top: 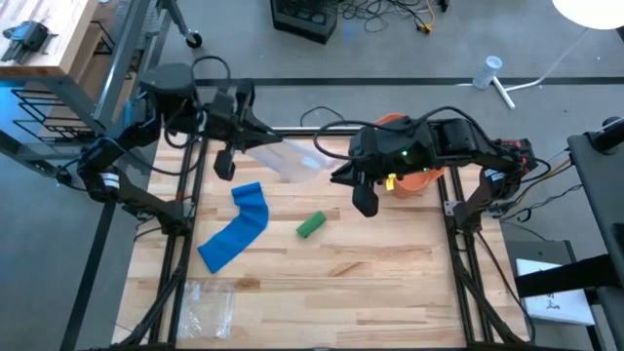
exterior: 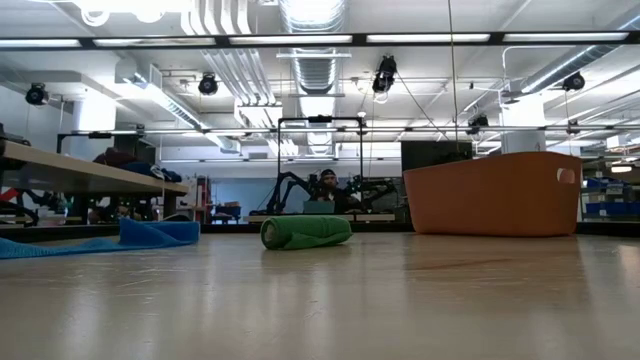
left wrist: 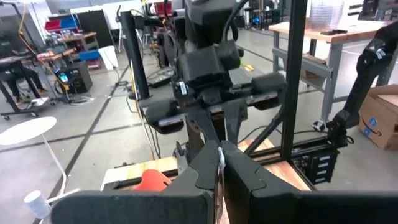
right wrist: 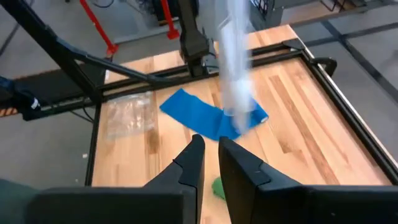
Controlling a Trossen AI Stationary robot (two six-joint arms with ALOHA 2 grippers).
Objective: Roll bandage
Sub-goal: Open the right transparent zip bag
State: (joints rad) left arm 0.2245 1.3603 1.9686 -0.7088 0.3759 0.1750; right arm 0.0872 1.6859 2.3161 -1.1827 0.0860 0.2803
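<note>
We see the left gripper (top: 261, 137) clamped on a clear plastic bag (top: 292, 159), the right gripper (top: 339, 175) narrowly parted beside it; the green rolled bandage (top: 311, 225) lies mid-table, right of the blue bandage (top: 238, 232).

Landmark: rolled bandage (top: 311, 225) lying mid-bench (top: 390, 292). Flat bandage strip (top: 237, 231) just left of it. Clear bag (top: 292, 158) behind it, held up off the bench. Bin (top: 414, 182) behind-right of it. Plastic packet (top: 207, 300) in front-left, well apart, near the bench edge.
</note>
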